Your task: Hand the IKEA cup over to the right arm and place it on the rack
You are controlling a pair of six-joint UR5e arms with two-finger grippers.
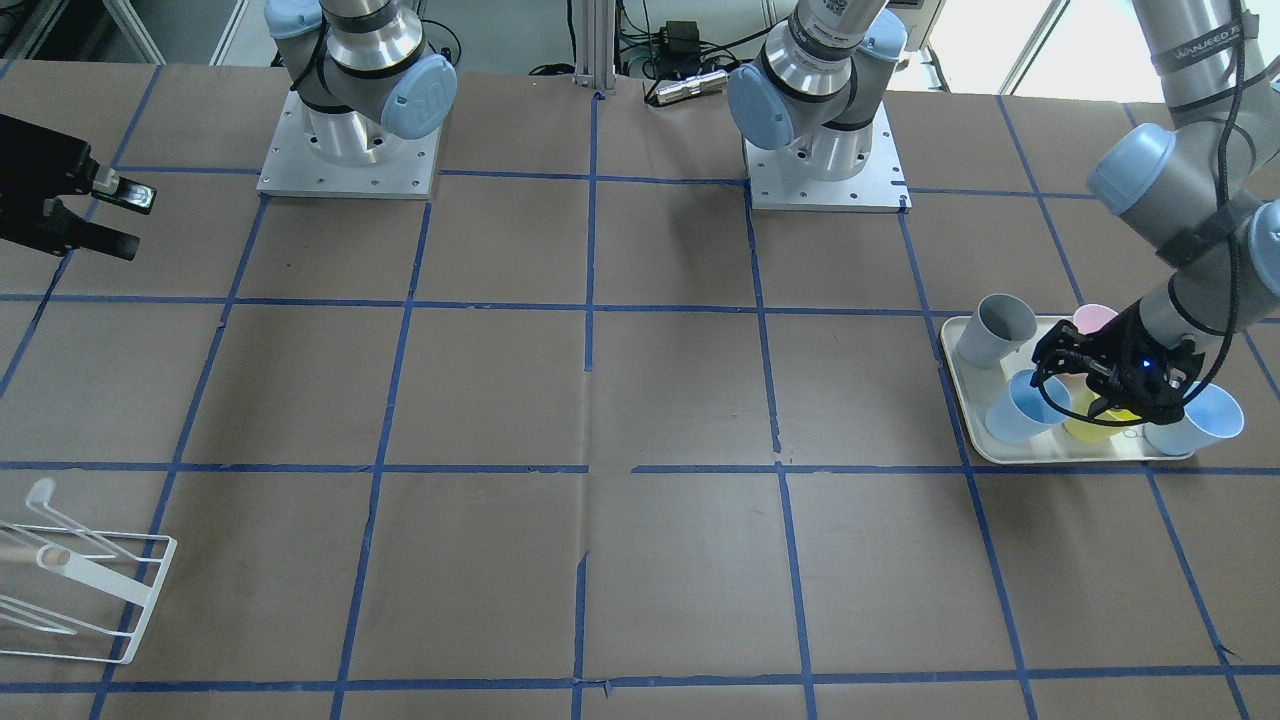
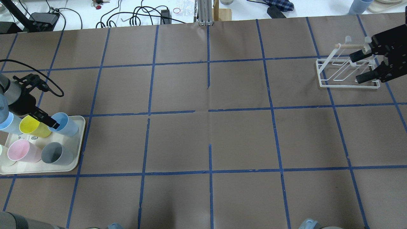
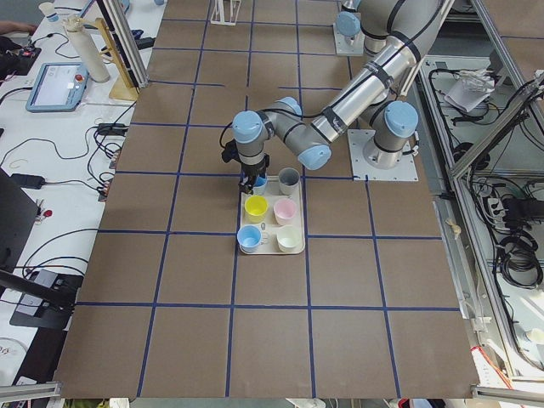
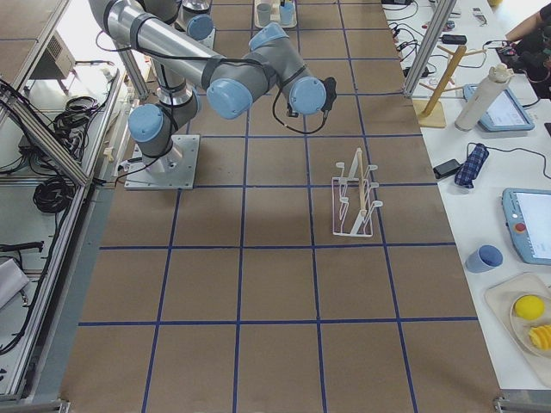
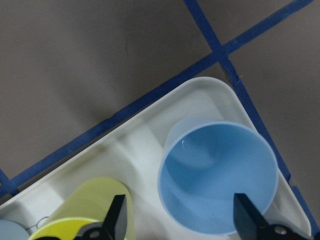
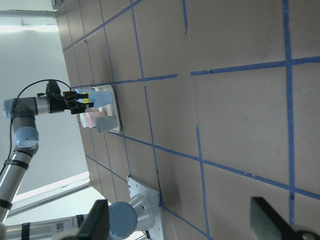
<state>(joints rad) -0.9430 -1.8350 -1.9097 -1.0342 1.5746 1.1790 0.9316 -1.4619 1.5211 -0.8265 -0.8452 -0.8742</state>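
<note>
The IKEA cup (image 2: 65, 124), a pale blue tumbler, stands upright in the far corner of the cream tray (image 2: 79, 140); it also shows in the front view (image 1: 1018, 405) and the left wrist view (image 5: 217, 175). My left gripper (image 2: 48, 122) is open just above it. In the left wrist view (image 5: 182, 217) one finger is over the cup's mouth and the other is over the yellow cup (image 5: 80, 210). My right gripper (image 2: 362, 66) is open and empty, high over the table, to the side of the white wire rack (image 2: 346, 72) at the far right. The rack also shows in the front view (image 1: 80, 590).
The tray also holds a second pale blue cup (image 2: 8, 124), a yellow cup (image 2: 33, 125), a pink cup (image 2: 22, 151), a grey cup (image 2: 55, 154) and a cream cup at the view's edge. Brown paper with blue tape lines covers the table (image 2: 210, 136) between tray and rack.
</note>
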